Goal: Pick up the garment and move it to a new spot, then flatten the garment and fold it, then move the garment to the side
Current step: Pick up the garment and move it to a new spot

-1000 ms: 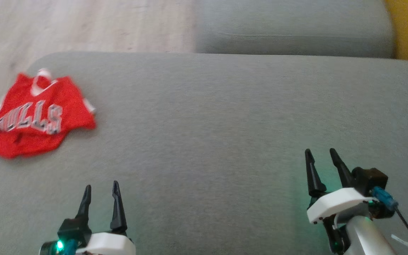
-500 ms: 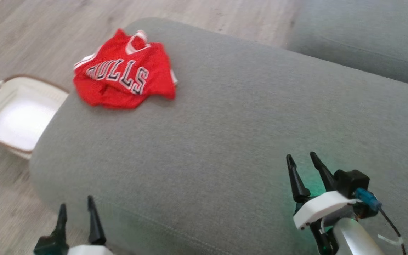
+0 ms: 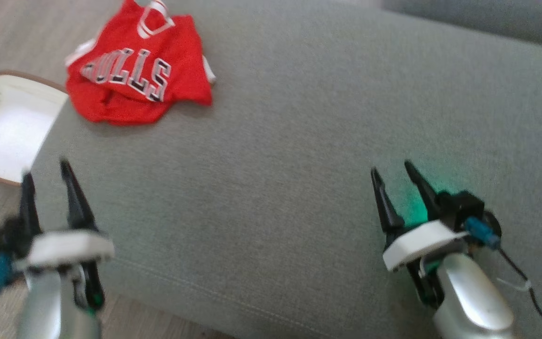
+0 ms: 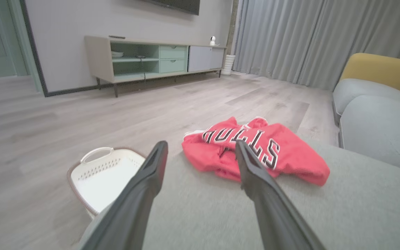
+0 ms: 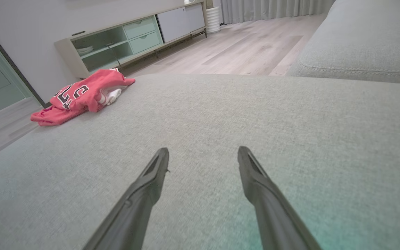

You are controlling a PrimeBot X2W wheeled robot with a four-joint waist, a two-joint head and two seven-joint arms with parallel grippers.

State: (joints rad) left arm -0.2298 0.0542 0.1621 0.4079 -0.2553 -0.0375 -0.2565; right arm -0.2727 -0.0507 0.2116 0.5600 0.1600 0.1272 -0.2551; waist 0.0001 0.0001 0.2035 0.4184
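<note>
Crumpled red garment [image 3: 134, 75] on cushion corner

1. The right gripper's [image 5: 203, 150] two dark fingers [image 5: 144, 194] rise from the bottom edge, spread wide apart over a grey sofa cushion [image 5: 221, 114].
2. A red garment [image 5: 82, 95] with black-and-white lettering lies crumpled at the cushion's far left corner, well apart from the fingers.
3. A second grey cushion [image 5: 359, 45] sits at the upper right.
4. Beyond, pale wood floor [image 5: 238, 52] runs to a low cabinet [image 5: 130, 38] with green shelves and drawers against the wall.
</note>
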